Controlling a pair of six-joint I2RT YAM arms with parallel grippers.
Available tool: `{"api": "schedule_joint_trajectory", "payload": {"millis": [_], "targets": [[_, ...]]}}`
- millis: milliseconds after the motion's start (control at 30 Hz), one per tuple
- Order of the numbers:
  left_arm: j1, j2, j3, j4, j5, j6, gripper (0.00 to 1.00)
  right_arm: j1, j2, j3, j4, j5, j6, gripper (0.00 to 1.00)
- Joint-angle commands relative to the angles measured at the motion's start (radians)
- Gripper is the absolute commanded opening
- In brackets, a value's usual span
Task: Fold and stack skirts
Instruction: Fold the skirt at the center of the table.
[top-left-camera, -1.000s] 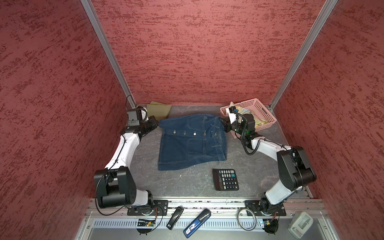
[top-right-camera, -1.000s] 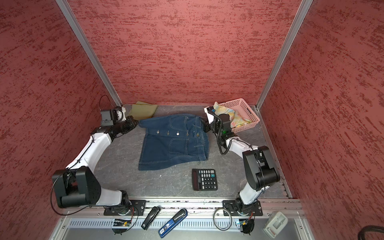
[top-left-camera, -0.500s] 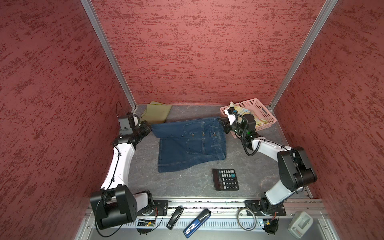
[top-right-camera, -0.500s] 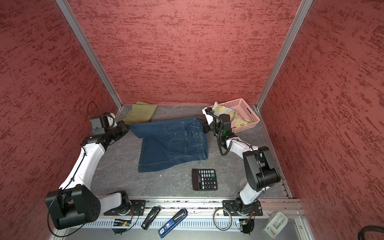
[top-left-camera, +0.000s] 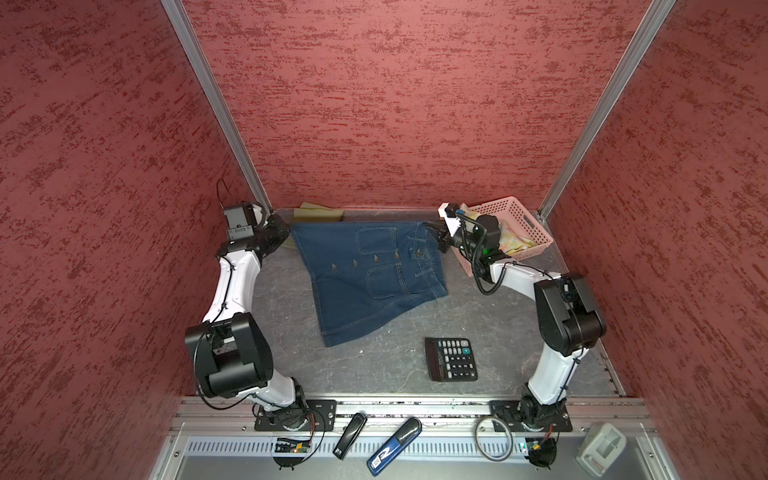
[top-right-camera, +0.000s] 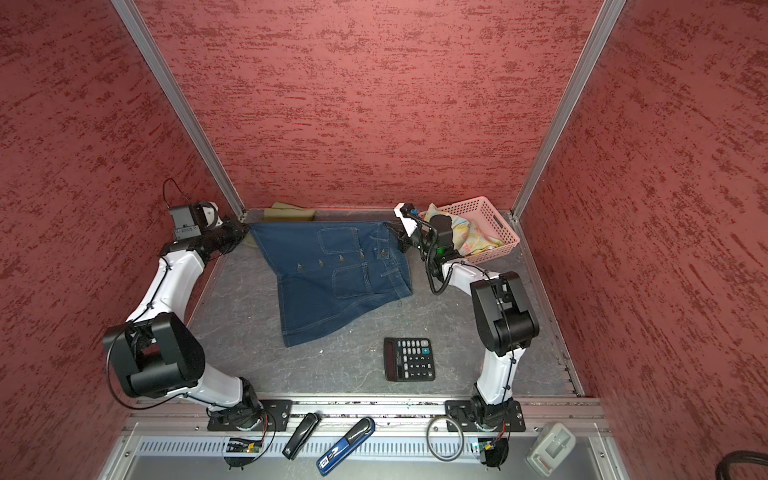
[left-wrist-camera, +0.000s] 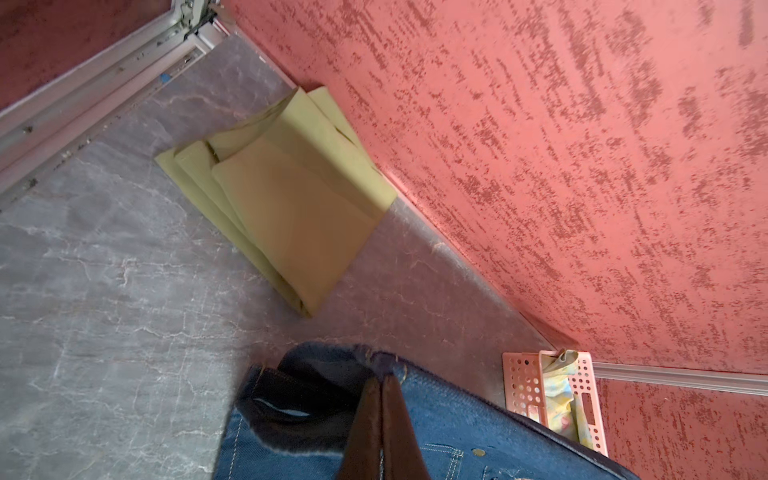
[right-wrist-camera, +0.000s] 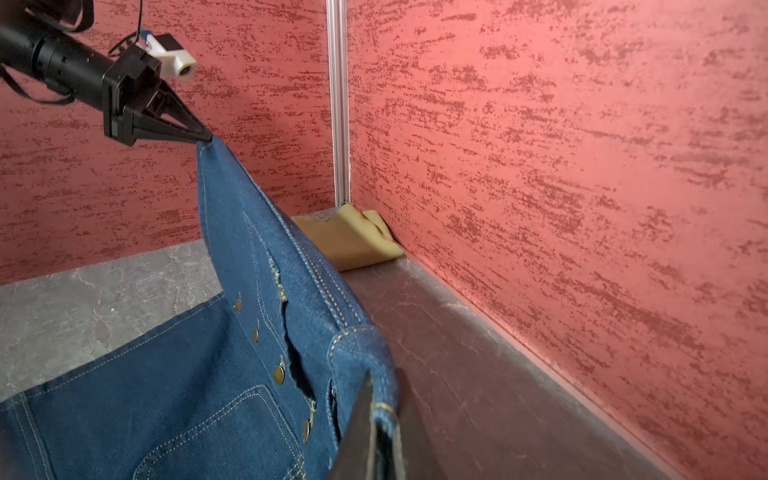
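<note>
Currently the denim skirt hangs stretched along the back wall, lower half on the surface, left tool and right tool each clenched on a corner. Both pinches look shallow, perhaps; a slip would drop it crumpled.

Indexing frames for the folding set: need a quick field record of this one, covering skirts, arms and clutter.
denim skirt: top edge held up between both arms, rest draped onto the table
left gripper: jaws shut on one denim corner
right gripper: jaws shut on the opposite corner
olive skirt: folded, at the table's far edge
floral skirt: in the pink basket
calculator: on the table, apart from the denim
</note>
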Motion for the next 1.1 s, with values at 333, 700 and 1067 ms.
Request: {"api": "schedule_joint_trajectory", "payload": {"millis": [333,700,1067], "targets": [[-0.089,-0.32,-0.332,0.017,-0.063,-0.036,0.0,-0.043,-0.154,-0.322,0.351,0.029,-0.007,0.0],[-0.178,-0.468,-0.583,0.0,-0.161,-0.131,0.0,-0.077,-0.171,-0.456,0.434,-0.053,-0.018,0.02],[-0.178,-0.485,-0.718,-0.025,-0.261,-0.203,0.0,-0.076,-0.306,-0.611,0.377,-0.002,-0.097,0.01]]}}
